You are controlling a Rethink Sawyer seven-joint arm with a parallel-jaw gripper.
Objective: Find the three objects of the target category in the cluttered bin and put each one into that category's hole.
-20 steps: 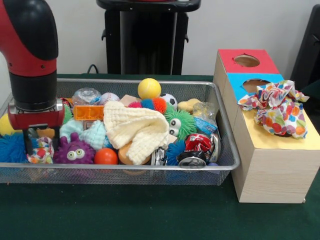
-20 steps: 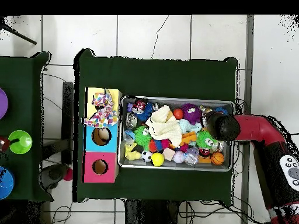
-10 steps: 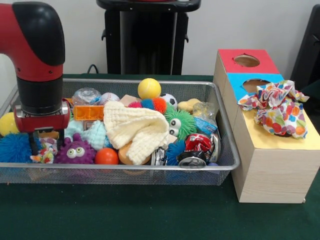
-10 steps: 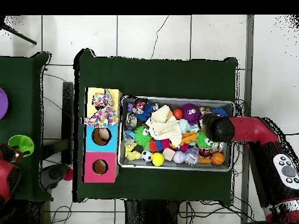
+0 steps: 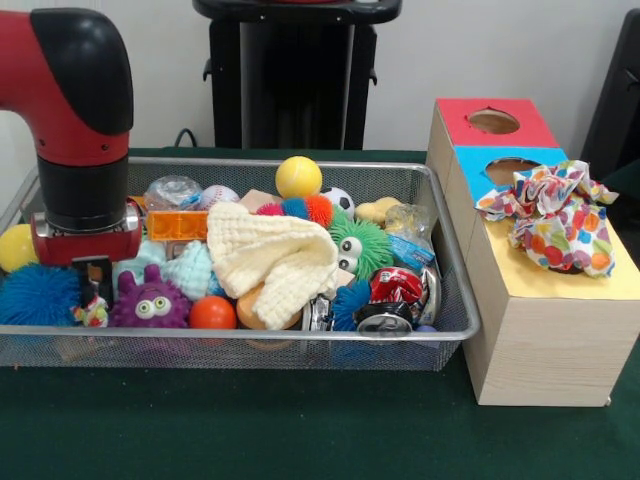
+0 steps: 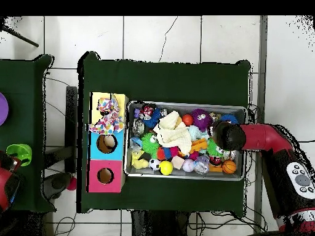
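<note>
The wire mesh bin (image 5: 300, 165) is full of toys. My gripper (image 5: 93, 295) is down in its left end, between a blue spiky ball (image 5: 38, 295) and a purple furry toy (image 5: 150, 300). It looks shut on a small printed cloth piece (image 5: 93, 315) that bunches under the fingertips. One more printed cloth piece lies bunched on the yellow top (image 5: 560, 285) of the wooden box and hides its hole. In the overhead view the arm's black wrist (image 6: 226, 135) covers the gripper at the bin's (image 6: 184, 104) right end. The cloth shows on the yellow box.
A cream knitted cloth (image 5: 275, 255) drapes over the bin's middle, with a pale mint cloth (image 5: 185, 268) to its left. Balls, spiky toys and crushed cans (image 5: 395, 300) fill the rest. The blue-topped hole (image 5: 508, 170) and red-topped hole (image 5: 493, 121) stand behind the yellow box.
The arm has shifted right in the front view, away from the bin's end wall. The printed cloth piece has moved with the gripper toward the purple toy and looks more bunched.
</note>
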